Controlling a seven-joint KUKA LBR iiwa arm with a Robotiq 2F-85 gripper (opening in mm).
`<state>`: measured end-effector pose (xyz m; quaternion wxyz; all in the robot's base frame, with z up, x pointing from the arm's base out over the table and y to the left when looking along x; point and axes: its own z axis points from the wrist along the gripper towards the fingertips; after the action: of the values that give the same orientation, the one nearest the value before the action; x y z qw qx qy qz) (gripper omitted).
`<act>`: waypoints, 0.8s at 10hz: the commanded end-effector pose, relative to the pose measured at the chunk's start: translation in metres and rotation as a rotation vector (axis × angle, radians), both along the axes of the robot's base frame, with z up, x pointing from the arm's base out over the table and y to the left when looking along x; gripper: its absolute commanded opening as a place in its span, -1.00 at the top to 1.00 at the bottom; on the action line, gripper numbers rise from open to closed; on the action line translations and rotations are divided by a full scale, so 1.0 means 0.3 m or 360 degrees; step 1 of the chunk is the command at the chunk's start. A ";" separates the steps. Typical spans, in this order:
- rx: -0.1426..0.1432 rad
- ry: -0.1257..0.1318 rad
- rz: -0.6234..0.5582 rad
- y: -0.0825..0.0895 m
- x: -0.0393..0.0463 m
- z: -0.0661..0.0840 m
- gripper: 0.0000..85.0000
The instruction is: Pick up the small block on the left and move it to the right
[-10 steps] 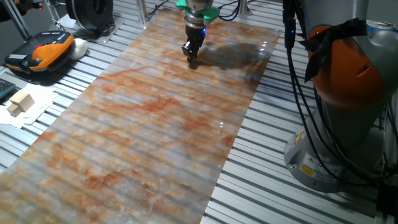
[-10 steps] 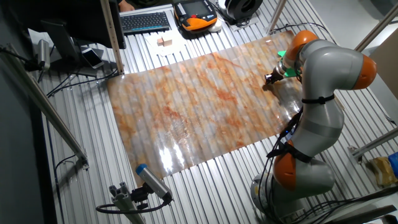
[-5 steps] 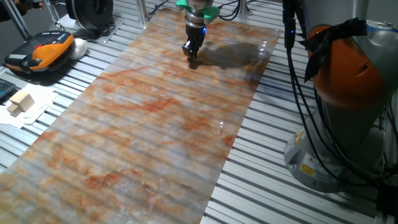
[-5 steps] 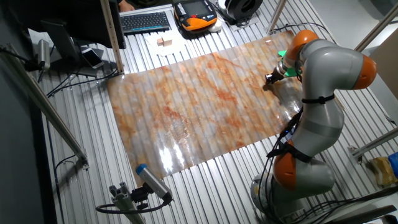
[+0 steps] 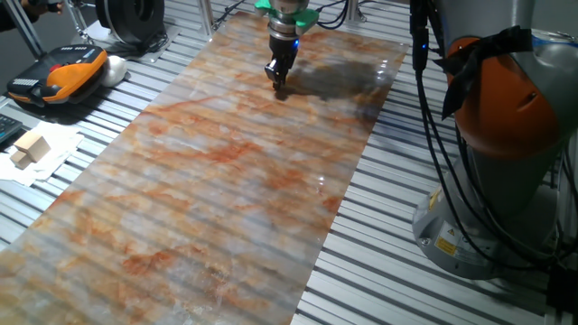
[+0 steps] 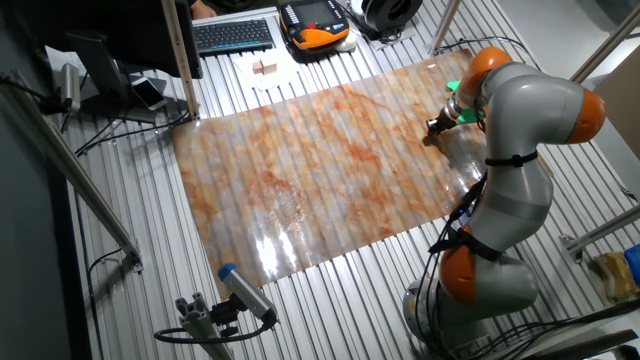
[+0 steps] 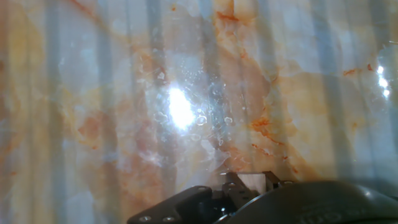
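Observation:
My gripper (image 5: 278, 84) stands low at the far end of the marbled orange-grey mat (image 5: 226, 181), its tips at the mat's surface. In the other fixed view the gripper (image 6: 432, 128) is at the mat's (image 6: 300, 170) right end. In the hand view a tiny tan cube, the small block (image 7: 252, 181), sits between the two dark fingertips at the bottom edge, and the gripper (image 7: 252, 185) is shut on it. The block is too small to make out in the fixed views.
Larger pale wooden blocks lie on white paper (image 5: 29, 149) beside the mat, also seen in the other fixed view (image 6: 264, 67). An orange-black teach pendant (image 5: 63, 72), a keyboard (image 6: 232, 35) and the arm's base with hanging cables (image 5: 497, 135) stand around the mat.

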<state>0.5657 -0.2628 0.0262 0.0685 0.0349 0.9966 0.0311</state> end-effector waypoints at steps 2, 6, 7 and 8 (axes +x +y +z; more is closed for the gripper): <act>-0.0030 -0.0016 -0.0009 -0.004 -0.004 -0.002 1.00; -0.0066 -0.0079 -0.0017 0.006 -0.011 0.032 1.00; -0.0066 -0.0079 -0.0017 0.009 -0.011 0.035 1.00; -0.0056 -0.0079 -0.0013 0.013 -0.010 0.036 1.00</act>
<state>0.5629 -0.2584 0.0371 0.0943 0.0372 0.9947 0.0143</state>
